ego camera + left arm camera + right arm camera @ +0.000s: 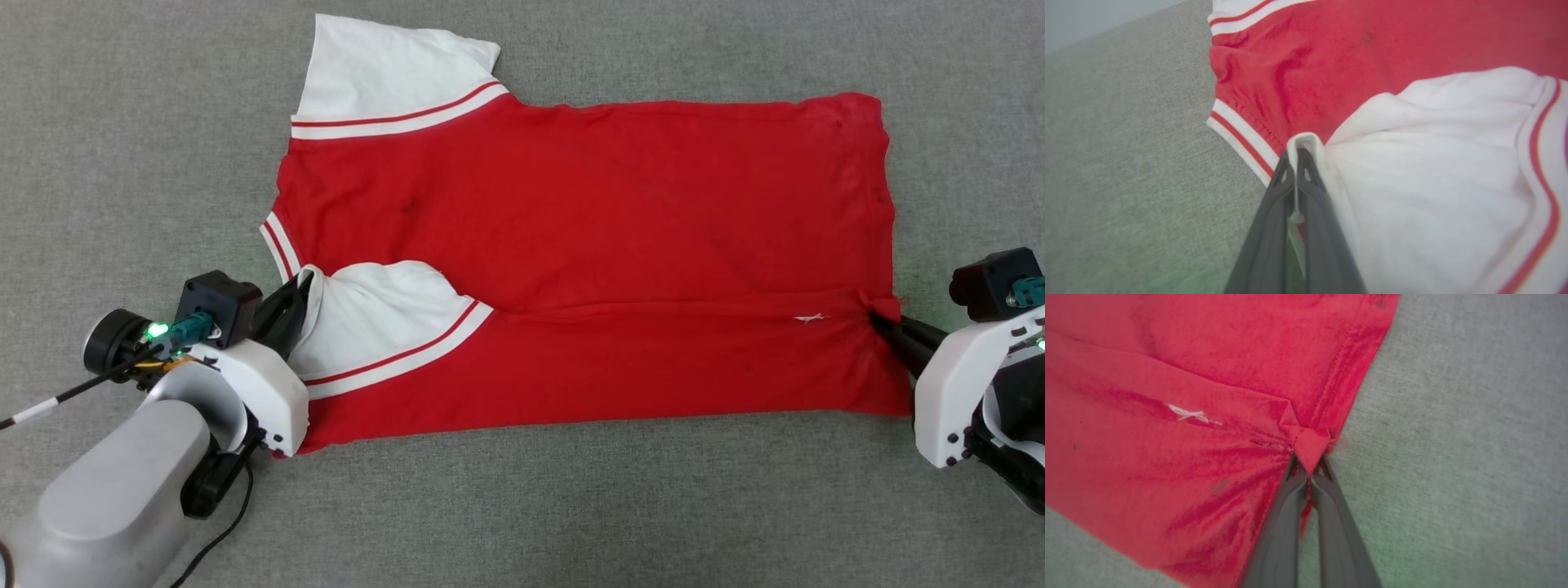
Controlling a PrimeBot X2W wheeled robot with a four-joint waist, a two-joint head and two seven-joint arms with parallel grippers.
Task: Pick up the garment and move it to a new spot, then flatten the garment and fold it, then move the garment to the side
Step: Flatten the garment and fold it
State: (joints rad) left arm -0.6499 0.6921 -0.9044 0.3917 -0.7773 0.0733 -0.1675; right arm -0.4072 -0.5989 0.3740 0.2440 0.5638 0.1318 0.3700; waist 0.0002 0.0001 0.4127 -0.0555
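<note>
- The garment (588, 245), a red short-sleeved T-shirt of thin soft fabric with white sleeves and red-and-white striped trim, lies spread flat on a grey woven cloth surface (571, 506); its neck end points to the robot's left and its hem to the right
- The far white sleeve (384, 65) sticks out flat from the far edge of the shirt; the near white sleeve (384, 314) lies turned inward on top of the red body
- A folded edge runs across the red body from the near sleeve's striped seam to the hem; the near strip of the shirt lies as a layer over the rest; a small white thread mark (812, 318) sits on this edge close to the hem
- The left gripper (300, 284) is at the neck end, its two dark fingers closed tight on the white edge of the near sleeve; in the left wrist view a loop of white fabric is wedged between the fingertips, just beside the striped collar trim (1241, 136)
- The right gripper (878, 318) is at the hem, where the folded edge ends; its fingers are pressed together on a small red corner of the hem, with creases fanning out from the pinch
- A thin black cable with a white band (49, 404) trails from the left wrist across the grey cloth
</note>
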